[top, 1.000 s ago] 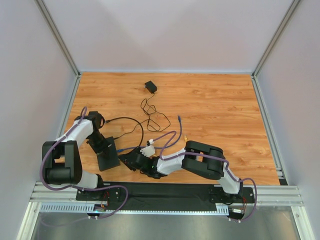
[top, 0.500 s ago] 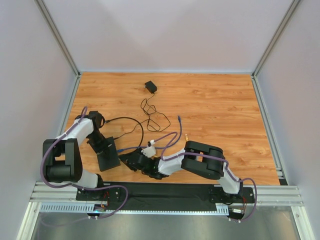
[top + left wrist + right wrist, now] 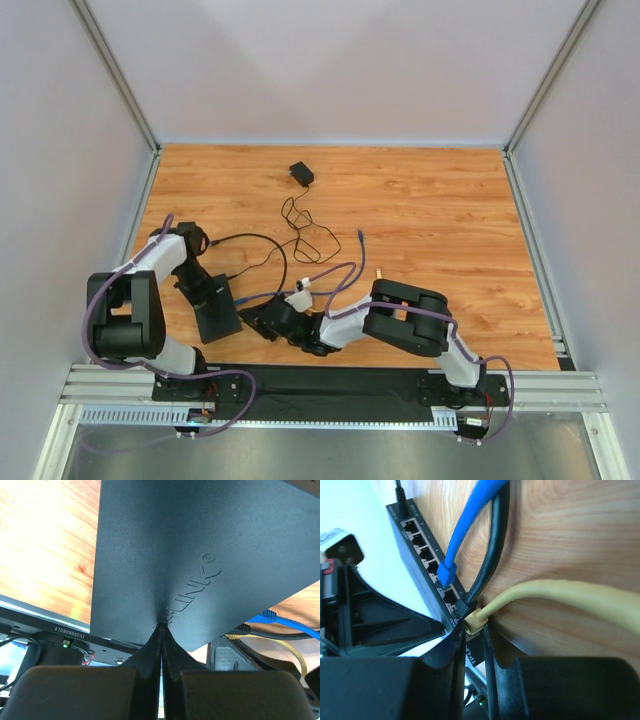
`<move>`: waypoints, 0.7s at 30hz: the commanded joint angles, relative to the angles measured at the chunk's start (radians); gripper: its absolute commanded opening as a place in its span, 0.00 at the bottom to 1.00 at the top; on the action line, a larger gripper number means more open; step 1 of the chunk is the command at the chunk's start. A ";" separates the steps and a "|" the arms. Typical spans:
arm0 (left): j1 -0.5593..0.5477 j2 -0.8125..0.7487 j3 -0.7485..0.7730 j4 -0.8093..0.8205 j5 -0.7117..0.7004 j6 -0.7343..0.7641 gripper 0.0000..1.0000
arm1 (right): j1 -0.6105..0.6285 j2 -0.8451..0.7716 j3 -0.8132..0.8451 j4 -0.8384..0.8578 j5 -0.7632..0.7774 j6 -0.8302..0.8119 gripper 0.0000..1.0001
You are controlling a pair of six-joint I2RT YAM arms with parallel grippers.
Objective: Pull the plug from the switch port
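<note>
Right now your left claw is pressed together, its two fingers meeting in a thin seam. The tips rest against the flat matte top of the switch, which fills the view directly ahead of them. An embossed logo runs away from the tips to their right.

Your right claw is narrowed to a slim gap and pinches the yellow plug at its tips. That plug sits against the socket edge of the switch, at the end of the row nearest the claw. Whether it is fully seated in its port, you cannot tell from here. Its yellow cable curves off to the right of the fingers, lying on the wooden table.

Just ahead of the tips, the black cable enters the neighbouring socket. Two steps further ahead, past an empty socket, sits the blue plug. More sockets stand open beyond that, running up and to the left.

From above, the switch lies between your two claws, close to the near edge of the table.
</note>
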 commanded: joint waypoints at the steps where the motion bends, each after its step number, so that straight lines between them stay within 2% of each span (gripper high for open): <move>1: -0.001 0.067 -0.076 0.062 -0.050 -0.017 0.00 | -0.013 -0.018 0.067 -0.340 0.129 -0.041 0.00; 5: 0.000 0.067 -0.073 0.056 -0.059 -0.020 0.00 | -0.011 -0.020 0.118 -0.436 0.154 -0.050 0.00; 7: 0.002 0.064 -0.069 0.054 -0.059 -0.020 0.00 | -0.019 -0.010 0.071 -0.339 0.126 -0.065 0.00; 9: 0.002 0.061 -0.068 0.050 -0.059 -0.020 0.00 | -0.031 0.003 0.006 -0.117 0.051 -0.052 0.00; 13: 0.005 0.050 -0.073 0.051 -0.060 -0.027 0.00 | -0.032 -0.027 -0.011 -0.183 0.089 -0.061 0.00; 17: 0.007 0.052 -0.071 0.051 -0.059 -0.027 0.00 | -0.049 -0.023 -0.057 -0.087 0.066 -0.062 0.00; 20: 0.008 0.058 -0.071 0.051 -0.059 -0.027 0.00 | -0.037 -0.017 0.036 -0.249 0.083 -0.133 0.00; 21: 0.010 0.060 -0.071 0.051 -0.059 -0.027 0.00 | -0.020 -0.010 0.103 -0.378 0.103 -0.151 0.00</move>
